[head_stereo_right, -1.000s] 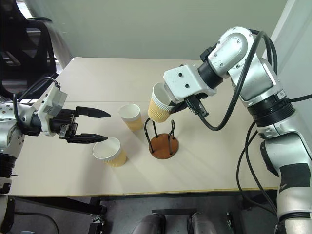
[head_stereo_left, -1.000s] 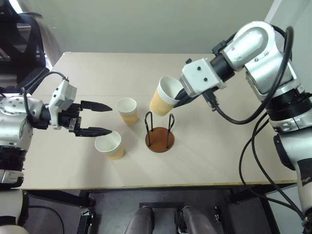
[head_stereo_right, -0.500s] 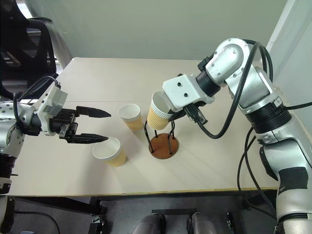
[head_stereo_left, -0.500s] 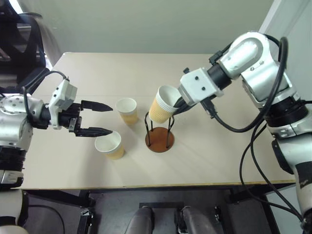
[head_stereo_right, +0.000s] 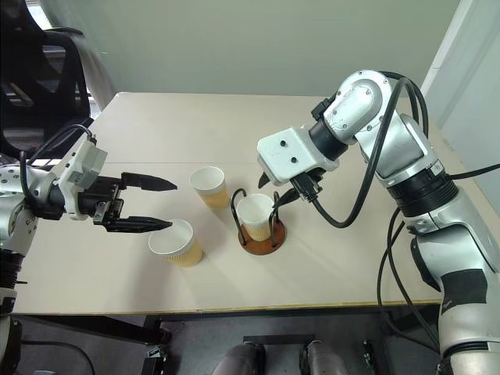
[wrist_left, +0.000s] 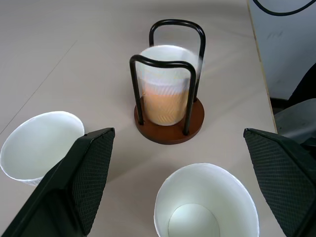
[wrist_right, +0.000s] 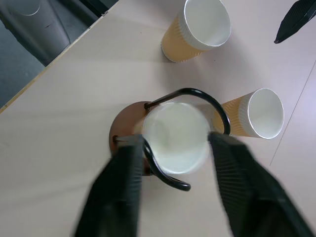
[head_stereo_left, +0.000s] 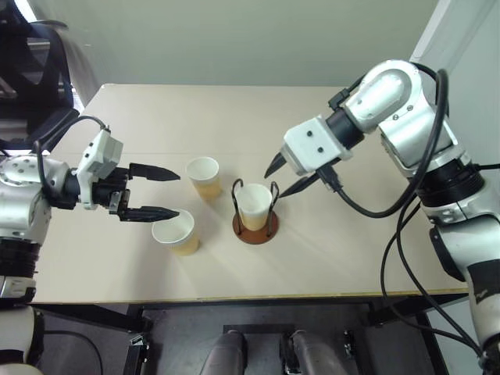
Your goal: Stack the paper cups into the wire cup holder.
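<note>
Step in hand: the first cup (head_stereo_left: 253,205) is seen upright between the two black loops of the wire cup holder (head_stereo_left: 255,225), near the middle of the table (head_stereo_left: 367,242); placing of this cup is judged to be just completed.
Right gripper (head_stereo_left: 284,177): its fingers are spread apart and nothing is pinched; it is held just above and to the right of the holder, one finger on the far side and one on the near side of the cup's rim, apart from it.
Left gripper (head_stereo_left: 162,193): its fingers are spread wide and empty, held at the left of the table and pointed toward the loose cups.
Remaining cups: two are left on the table, left of the holder; the far cup (head_stereo_left: 204,176) is upright, the near cup (head_stereo_left: 175,232) lies just beside the left gripper's lower finger.
Progress: one of three cups is judged stacked.
Next move: the right gripper would need to be lifted clear of the loops, and a loose cup taken by its wall, probably the near one, then lowered straight into the seated cup.
</note>
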